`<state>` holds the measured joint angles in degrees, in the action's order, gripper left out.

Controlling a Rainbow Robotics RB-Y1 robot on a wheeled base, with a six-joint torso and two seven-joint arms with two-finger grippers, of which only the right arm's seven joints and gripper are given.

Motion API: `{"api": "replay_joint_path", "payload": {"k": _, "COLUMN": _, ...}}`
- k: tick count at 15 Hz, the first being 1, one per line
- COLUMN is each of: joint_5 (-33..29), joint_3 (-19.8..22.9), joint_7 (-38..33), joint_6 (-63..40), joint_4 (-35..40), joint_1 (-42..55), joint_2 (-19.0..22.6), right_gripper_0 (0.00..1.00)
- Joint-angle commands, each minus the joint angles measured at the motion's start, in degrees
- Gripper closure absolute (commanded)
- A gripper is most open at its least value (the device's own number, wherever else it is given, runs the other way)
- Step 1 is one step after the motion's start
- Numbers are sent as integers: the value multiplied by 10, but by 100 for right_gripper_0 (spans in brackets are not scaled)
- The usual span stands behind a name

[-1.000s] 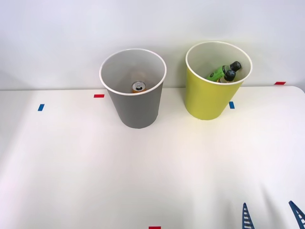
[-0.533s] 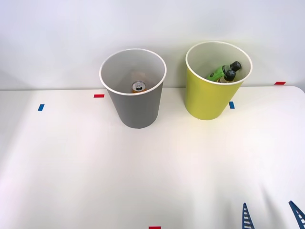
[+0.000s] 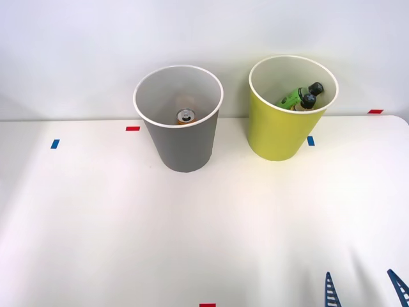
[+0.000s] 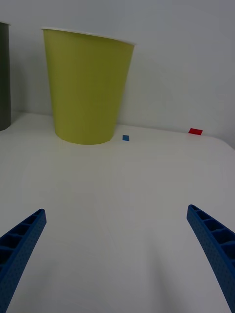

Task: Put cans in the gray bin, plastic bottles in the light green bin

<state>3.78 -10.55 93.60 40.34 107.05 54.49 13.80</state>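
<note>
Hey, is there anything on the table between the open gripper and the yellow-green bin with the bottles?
Nothing visible. The right gripper faces the light green bin across bare white table; one small blue tape mark lies flat near the bin's base.

Matt plastic light green bin (image 4: pixel 87 85) and gray bin (image 3: pixel 182 144); seemingly metal can (image 3: pixel 185 116).

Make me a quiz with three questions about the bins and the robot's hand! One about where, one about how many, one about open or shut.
1. Where is the can?
A. on the table
B. in the gray bin
C. in the green bin

2. How many bottles are in the green bin?
A. none
B. two
C. five

3. The right gripper is:
A. open, empty
B. shut on a bottle
C. shut on the can

Answers: 1 B, its silver top shows at the gray bin's bottom. 2 B, two black caps poke up there. 3 A, the blue fingers stand wide apart above bare table.
</note>
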Motion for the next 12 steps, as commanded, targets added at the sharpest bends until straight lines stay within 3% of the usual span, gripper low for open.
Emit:
{"api": "replay_joint_path", "payload": {"k": 1, "joint_5": 0, "joint_3": 0, "joint_7": 0, "joint_6": 0, "joint_4": 0, "joint_1": 0, "joint_2": 0, "right_gripper_0": 0}}
{"api": "replay_joint_path", "payload": {"k": 12, "joint_5": 0, "joint_3": 0, "joint_7": 0, "joint_6": 0, "joint_4": 0, "joint_1": 0, "joint_2": 0, "right_gripper_0": 0}}
